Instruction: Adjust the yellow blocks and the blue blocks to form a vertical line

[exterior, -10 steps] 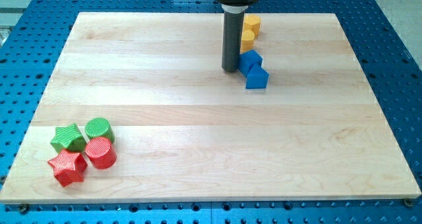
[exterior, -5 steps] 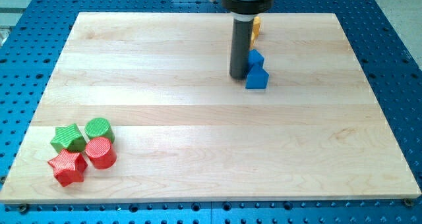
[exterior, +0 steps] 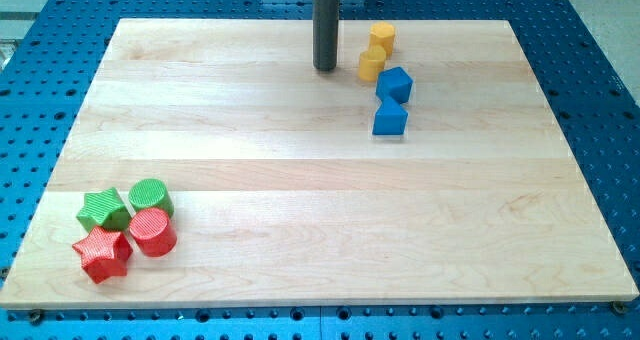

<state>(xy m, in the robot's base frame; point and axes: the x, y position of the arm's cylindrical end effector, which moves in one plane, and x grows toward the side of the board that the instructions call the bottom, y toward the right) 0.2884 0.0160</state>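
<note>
Lining up yellow and blue blocks near the view's top.
Resting my tip (exterior: 325, 69) just left of two yellow blocks (exterior: 376, 50), holding nothing, touching nothing; two blue blocks (exterior: 392, 100) sitting right below them, nearly straight.

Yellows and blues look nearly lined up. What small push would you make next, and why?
Probably bring my tip to the left side of the lower yellow block and nudge it slightly rightward. It sits left of the upper yellow block and both blue blocks, kinking the column.
</note>
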